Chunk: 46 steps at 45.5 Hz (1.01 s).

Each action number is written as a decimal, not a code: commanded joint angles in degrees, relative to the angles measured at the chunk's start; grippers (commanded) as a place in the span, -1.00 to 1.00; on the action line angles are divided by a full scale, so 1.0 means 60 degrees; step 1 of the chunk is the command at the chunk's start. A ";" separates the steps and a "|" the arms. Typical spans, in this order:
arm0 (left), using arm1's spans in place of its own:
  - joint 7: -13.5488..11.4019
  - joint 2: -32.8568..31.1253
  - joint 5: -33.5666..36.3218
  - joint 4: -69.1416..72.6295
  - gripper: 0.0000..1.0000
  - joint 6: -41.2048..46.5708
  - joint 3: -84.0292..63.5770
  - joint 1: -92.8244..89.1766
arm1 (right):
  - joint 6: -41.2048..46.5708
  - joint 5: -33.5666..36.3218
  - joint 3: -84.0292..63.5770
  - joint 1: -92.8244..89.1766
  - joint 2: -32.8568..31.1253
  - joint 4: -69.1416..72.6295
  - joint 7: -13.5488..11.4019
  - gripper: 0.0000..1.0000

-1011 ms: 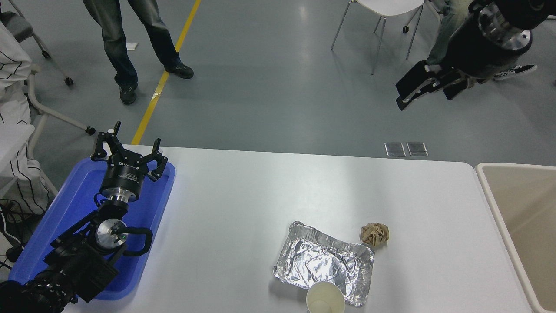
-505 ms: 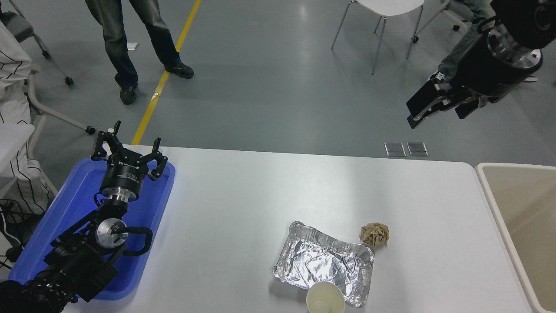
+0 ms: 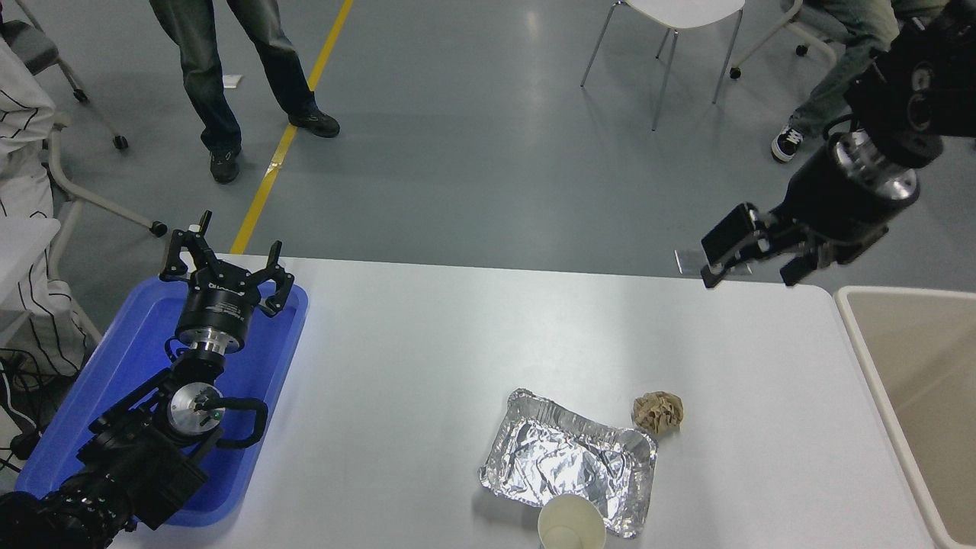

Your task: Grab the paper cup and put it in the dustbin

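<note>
Cup (image 3: 572, 524) upright at the surface's (image 3: 427, 351) near edge, its pale inside holding nothing, touching the foil tray's (image 3: 568, 460) near rim; the tray too holds nothing. Paper ball (image 3: 657, 412) just beyond the tray. Bin (image 3: 877, 366) at right, visible part bare. Right gripper (image 3: 751, 263) open, holding nothing, above the far edge. Left gripper (image 3: 226, 268) open over the blue tray (image 3: 126, 358).

Your white surface (image 3: 427, 358) carries a blue tray (image 3: 259, 358) at its left edge, a crinkled foil tray (image 3: 568, 461) near the front, a crumpled brown paper ball (image 3: 657, 412) just beside it, and the paper cup (image 3: 571, 524) touching the foil tray's near edge.
</note>
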 commanded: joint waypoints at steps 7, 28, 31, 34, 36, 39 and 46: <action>0.0000 -0.0001 0.0000 -0.0013 1.00 0.0000 -0.0011 0.0002 | -0.0001 0.0358 0.1214 -0.2021 0.0083 -0.0001 0.0005 1.00; 0.0000 -0.0001 0.0000 0.0001 1.00 0.0000 -0.0011 0.0002 | -0.0001 0.0578 0.1873 -0.4072 0.0785 -0.0323 -0.0025 0.94; 0.0000 -0.0001 0.0000 -0.0013 1.00 0.0000 -0.0011 0.0002 | -0.0001 0.0622 0.2005 -0.4423 0.0917 -0.0323 -0.0025 0.80; 0.0000 -0.0001 0.0000 0.0001 1.00 0.0000 -0.0011 0.0002 | -0.0001 0.0637 0.2064 -0.4615 0.0947 -0.0309 -0.0039 0.73; 0.0000 -0.0001 0.0000 0.0001 1.00 0.0000 -0.0011 0.0016 | -0.0001 0.0637 0.2079 -0.4644 0.0962 -0.0309 -0.0039 0.72; 0.0000 -0.0001 0.0000 0.0001 1.00 0.0000 -0.0011 0.0016 | -0.0001 0.0637 0.2093 -0.4732 0.0991 -0.0294 -0.0039 0.63; 0.0000 -0.0001 0.0000 0.0001 1.00 0.0000 -0.0011 0.0002 | -0.0001 0.0681 0.2049 -0.5098 0.0991 -0.0294 -0.0054 0.40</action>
